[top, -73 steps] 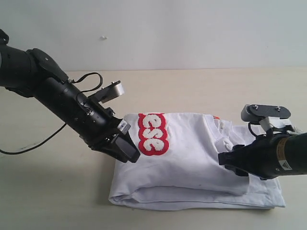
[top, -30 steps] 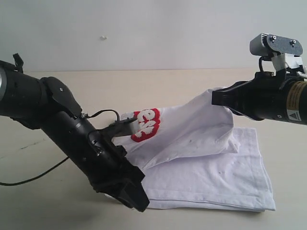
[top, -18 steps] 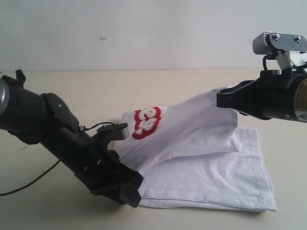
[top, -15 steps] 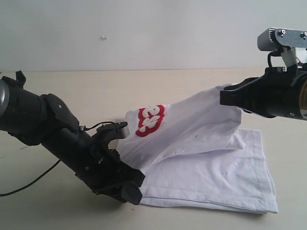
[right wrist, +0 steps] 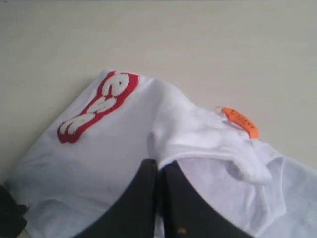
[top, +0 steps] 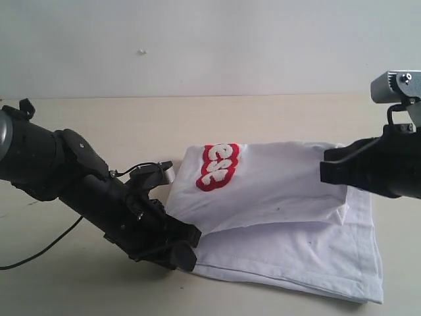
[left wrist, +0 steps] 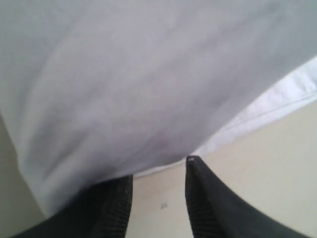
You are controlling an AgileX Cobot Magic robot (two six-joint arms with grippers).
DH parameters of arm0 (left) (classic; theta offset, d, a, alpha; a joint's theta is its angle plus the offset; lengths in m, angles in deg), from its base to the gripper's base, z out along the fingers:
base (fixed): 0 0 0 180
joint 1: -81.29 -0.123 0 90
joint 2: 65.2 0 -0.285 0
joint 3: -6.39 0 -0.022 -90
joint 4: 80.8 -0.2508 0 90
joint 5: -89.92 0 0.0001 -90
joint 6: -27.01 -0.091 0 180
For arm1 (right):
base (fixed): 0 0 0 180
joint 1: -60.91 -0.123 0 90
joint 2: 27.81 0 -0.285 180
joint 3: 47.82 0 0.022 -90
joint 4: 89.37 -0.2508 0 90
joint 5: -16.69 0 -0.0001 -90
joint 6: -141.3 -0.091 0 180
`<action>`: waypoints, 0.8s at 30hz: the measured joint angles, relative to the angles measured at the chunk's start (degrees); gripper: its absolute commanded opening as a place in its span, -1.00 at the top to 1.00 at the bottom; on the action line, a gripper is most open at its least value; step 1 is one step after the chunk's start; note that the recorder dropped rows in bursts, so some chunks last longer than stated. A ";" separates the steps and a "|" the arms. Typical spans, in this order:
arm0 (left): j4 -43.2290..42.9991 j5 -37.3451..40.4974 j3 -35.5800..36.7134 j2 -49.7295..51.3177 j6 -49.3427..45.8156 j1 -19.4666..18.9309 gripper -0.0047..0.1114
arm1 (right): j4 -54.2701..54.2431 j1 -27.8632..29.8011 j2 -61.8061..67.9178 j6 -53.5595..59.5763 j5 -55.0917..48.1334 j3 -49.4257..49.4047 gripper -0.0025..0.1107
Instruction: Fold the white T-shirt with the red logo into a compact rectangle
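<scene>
Two tools, one garment, one surface [top: 263, 118]. Item: white T-shirt [top: 283, 197], part-folded, lying toward the near right corner of the surface, lower layers flat, top layer raised at its right end. Change since half a second ago: the right tool [right wrist: 159, 167] has dropped and drawn toward the right edge, so the raised layer now hangs lower and flatter, and the red logo [top: 219, 167] has shifted slightly rightward with it. The left arm has held nearly the same place at the shirt's near left corner. Right tool: fingers pressed together, pinching a ridge of the shirt's top layer. An orange tag [right wrist: 240, 121] lies just beyond that pinch. Left tool [left wrist: 158, 171]: fingers apart with bare surface showing between them, low at the shirt's edge, and cloth hangs over one finger. Whether it touches the fabric cannot be told. Obscured: the left wrist view is blurred and mostly filled by white cloth. The logo shows only a few letters, the rest turned under the fold. In the exterior view both arms are cut off at the side edges, the right tool's fingertips are in view against the raised cloth, and a cable [top: 39, 247] runs off the left edge.
</scene>
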 measured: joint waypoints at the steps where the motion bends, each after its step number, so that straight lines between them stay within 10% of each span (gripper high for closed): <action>1: 0.00 -0.12 0.00 0.00 0.00 0.00 0.27 | 1.70 0.00 -0.57 -1.39 0.00 -0.78 0.96; 18: 0.24 -0.02 0.00 0.00 -0.62 0.00 0.27 | 19.01 0.00 -0.52 -21.25 -5.92 -12.01 0.94; 24: -0.48 3.47 0.24 -0.60 -3.67 0.00 0.27 | 19.01 0.00 5.50 -21.46 -1.02 -12.16 0.17</action>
